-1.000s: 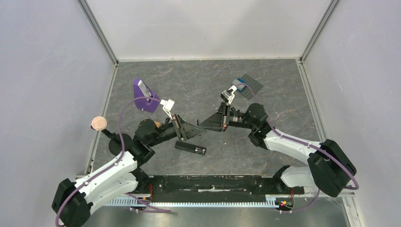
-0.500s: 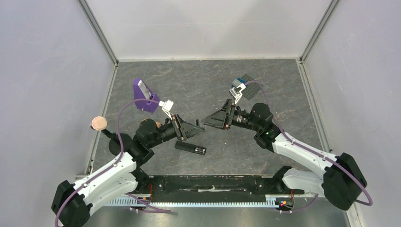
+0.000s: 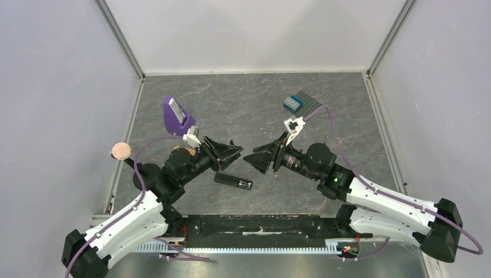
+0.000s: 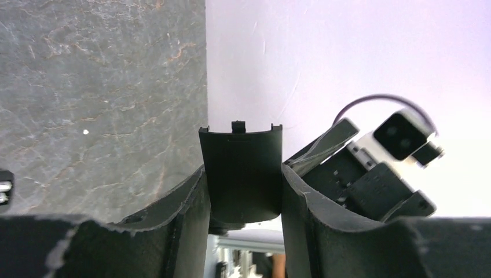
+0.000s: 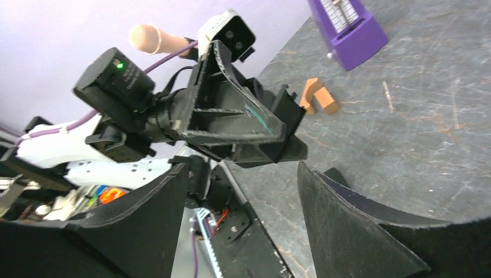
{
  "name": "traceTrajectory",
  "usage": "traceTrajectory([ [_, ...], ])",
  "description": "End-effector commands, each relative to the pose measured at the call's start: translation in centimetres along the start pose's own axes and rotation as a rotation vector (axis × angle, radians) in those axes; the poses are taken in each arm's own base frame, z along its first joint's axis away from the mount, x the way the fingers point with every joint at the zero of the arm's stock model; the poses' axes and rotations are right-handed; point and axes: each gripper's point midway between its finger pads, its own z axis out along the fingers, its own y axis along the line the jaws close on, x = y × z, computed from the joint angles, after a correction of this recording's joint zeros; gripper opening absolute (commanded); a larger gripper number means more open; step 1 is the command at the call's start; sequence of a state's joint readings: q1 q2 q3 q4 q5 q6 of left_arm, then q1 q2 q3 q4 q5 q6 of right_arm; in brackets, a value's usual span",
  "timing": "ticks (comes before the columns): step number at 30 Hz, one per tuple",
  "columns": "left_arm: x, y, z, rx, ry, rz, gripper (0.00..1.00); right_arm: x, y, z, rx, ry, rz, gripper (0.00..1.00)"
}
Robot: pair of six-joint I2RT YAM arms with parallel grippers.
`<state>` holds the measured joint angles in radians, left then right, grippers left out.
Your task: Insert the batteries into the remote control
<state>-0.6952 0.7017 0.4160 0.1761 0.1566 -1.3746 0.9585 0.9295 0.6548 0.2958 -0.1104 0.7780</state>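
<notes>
Now we see the left gripper (image 4: 243,174) clamped on a black battery cover (image 4: 242,153), its clipped edge pointing away from the wrist. Facing it, the right gripper (image 5: 240,168) stands wide with nothing between its fingers, and the two tips are close but apart. Just below them the remote control (image 3: 231,180) lies flat on the table (image 3: 249,104), and silvery glints at its right end mark the batteries (image 3: 246,185). We spot a purple metronome (image 3: 177,116) beyond the left arm.
</notes>
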Motion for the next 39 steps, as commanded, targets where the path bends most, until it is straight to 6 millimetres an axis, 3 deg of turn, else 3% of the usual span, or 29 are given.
traceTrajectory([
  [1,-1.8,-1.4,-0.4,0.032,-0.098,-0.218,0.15,-1.3,-0.8,0.5,0.106,-0.131,-0.113,0.71],
  [10,-2.2,-0.4,-1.2,0.052,-0.132,-0.374,0.15,-0.1,1.1,3.2,0.181,-0.147,-0.254,0.67],
  [18,-2.4,-0.3,-1.4,0.054,-0.142,-0.410,0.15,1.1,1.0,5.3,0.233,-0.136,-0.289,0.60],
  [31,-2.2,-0.2,-1.6,0.057,-0.134,-0.440,0.16,2.5,0.4,7.6,0.268,-0.100,-0.275,0.37],
  [39,-2.2,-0.1,-1.9,0.065,-0.137,-0.447,0.17,2.6,-0.5,7.6,0.310,-0.114,-0.245,0.16],
])
